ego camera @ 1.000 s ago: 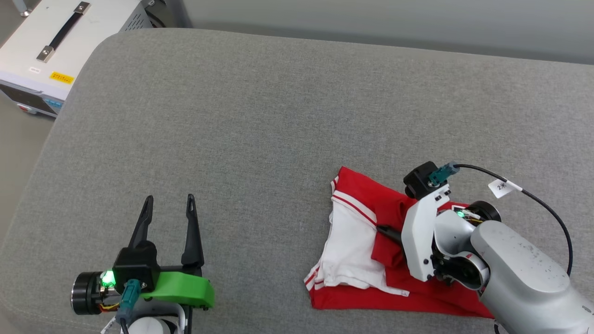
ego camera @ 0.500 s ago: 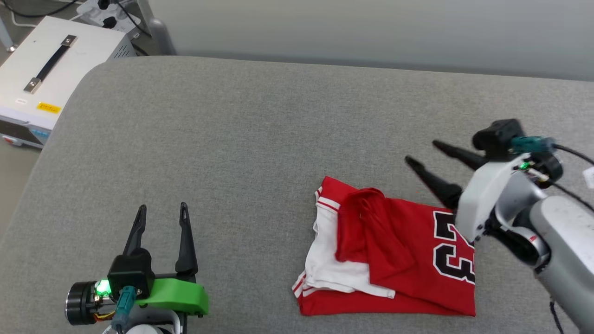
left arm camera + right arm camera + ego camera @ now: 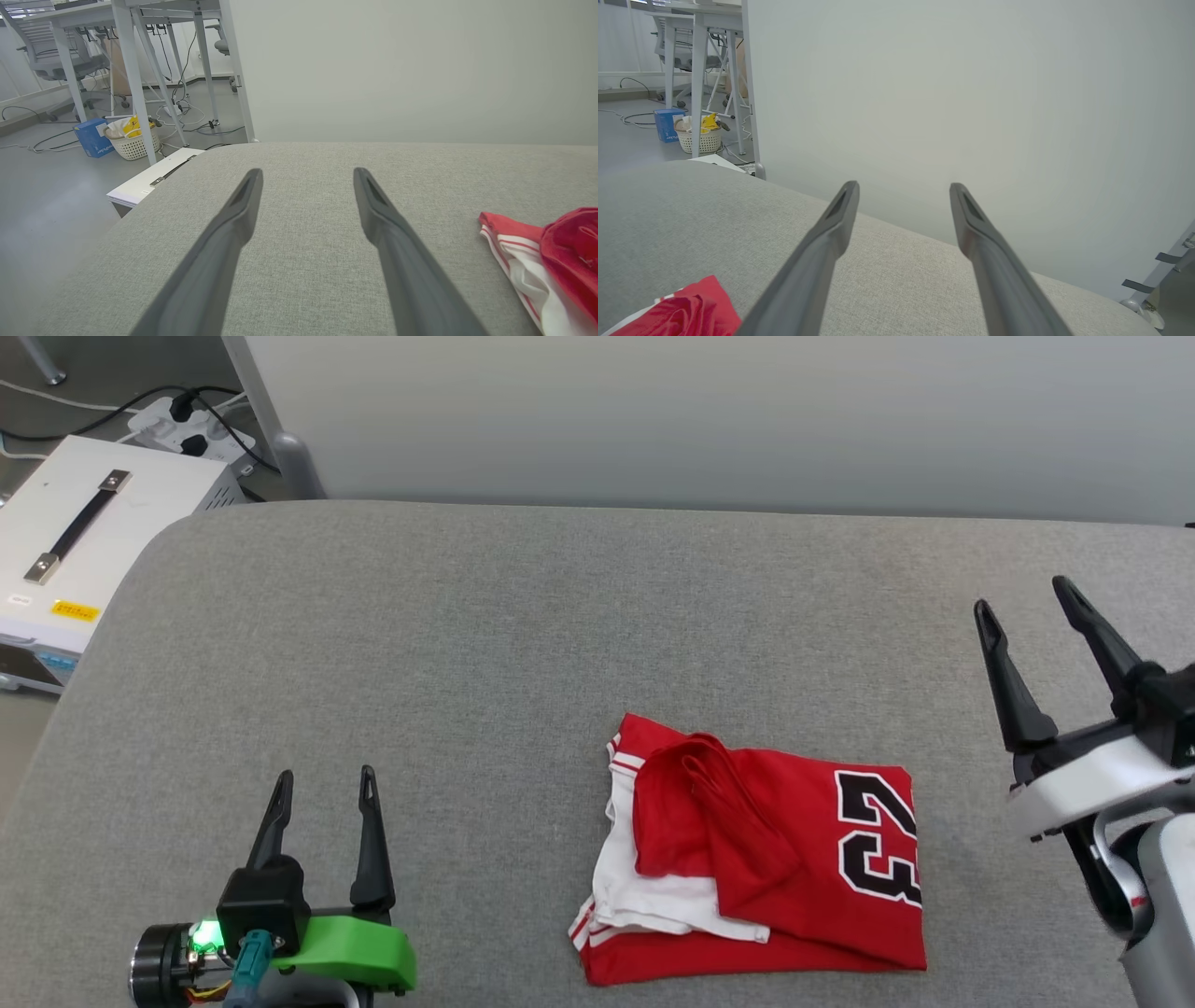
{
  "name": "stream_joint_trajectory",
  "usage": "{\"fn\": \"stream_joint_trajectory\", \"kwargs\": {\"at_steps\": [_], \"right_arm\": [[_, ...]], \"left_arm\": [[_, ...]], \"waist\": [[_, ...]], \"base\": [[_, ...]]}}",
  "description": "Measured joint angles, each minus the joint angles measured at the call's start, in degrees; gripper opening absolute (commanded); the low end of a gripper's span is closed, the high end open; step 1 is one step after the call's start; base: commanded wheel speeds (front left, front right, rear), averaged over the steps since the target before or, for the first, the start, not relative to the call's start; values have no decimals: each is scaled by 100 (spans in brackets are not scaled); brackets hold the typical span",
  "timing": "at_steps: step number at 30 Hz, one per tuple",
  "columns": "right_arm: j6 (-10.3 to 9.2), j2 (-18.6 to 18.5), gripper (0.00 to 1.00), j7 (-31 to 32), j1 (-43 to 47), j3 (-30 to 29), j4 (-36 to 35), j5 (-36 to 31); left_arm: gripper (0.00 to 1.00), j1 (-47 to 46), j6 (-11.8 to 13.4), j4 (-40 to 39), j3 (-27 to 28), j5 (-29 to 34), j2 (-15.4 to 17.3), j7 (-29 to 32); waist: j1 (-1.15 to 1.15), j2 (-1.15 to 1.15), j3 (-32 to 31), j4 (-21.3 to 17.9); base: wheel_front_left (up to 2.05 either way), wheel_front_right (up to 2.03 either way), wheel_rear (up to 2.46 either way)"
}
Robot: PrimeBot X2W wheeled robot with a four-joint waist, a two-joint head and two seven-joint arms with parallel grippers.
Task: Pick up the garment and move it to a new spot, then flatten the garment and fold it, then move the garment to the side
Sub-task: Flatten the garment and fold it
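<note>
White case [image 3: 84, 537] stands on the floor, off the left edge of the grey cushion [image 3: 523, 644]. Left gripper [image 3: 325, 775]: fingers spread, empty. Garment [image 3: 756, 873] lies folded on the cushion between the grippers, touching neither. Right gripper [image 3: 1022, 595]: fingers spread, empty. One second ago it was closed, down on the garment.

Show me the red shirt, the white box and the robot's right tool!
red shirt [image 3: 812, 840]: head view, red cloth beside the number 23.
white box [image 3: 121, 532]: head view, its top face.
right tool [image 3: 1020, 595]: head view, midway between its open fingertips.
</note>
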Motion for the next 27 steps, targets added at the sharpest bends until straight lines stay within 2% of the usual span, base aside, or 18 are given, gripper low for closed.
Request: {"fn": "stream_joint_trajectory", "kwargs": {"at_steps": [5, 11, 17, 27], "right_arm": [[0, 634, 100, -126, 597, -647, -233, -539], [0, 1238, 100, -133, 1260, -945, -568, -627], [0, 1575, 100, -133, 1826, -1029, -671, -648], [0, 1760, 100, -133, 2218, -993, -565, -670]], "left_arm": [[100, 38, -10, -47, -10, 12, 5, 0], [100, 76, -56, -134, -43, 41, 10, 0], [100, 129, -96, -212, -69, 25, 9, 0], [100, 247, -166, -190, -75, -54, 9, 0]], "waist": [[0, 0, -101, -49], [0, 0, -193, -74], [0, 0, -246, -58], [0, 0, -305, -52]], "base": [[0, 0, 0], [0, 0, 0], [0, 0, 0], [0, 0, 0]]}}
